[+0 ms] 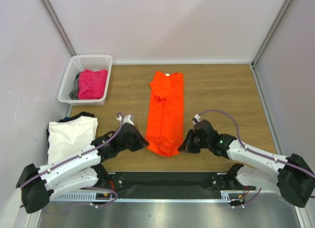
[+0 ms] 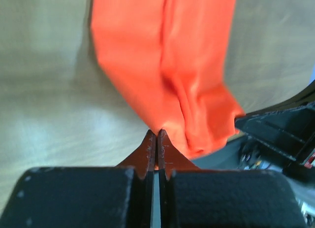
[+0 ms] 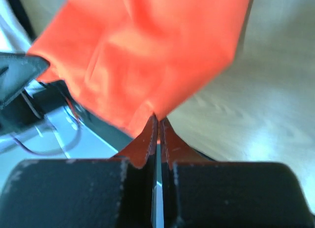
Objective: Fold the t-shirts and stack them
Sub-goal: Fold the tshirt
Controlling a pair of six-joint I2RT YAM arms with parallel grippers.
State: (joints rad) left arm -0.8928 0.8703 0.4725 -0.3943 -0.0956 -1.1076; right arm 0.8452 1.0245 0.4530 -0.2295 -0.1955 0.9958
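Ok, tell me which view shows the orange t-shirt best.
Top external: the whole orange t-shirt shows, folded into a strip. The wrist views show only its near corners, pinched by the left end effector and right end effector.

The left arm (image 1: 74, 161) and right arm (image 1: 256, 156) were held low, angled inward; both jaws were clamped on the orange t-shirt (image 1: 166, 114).
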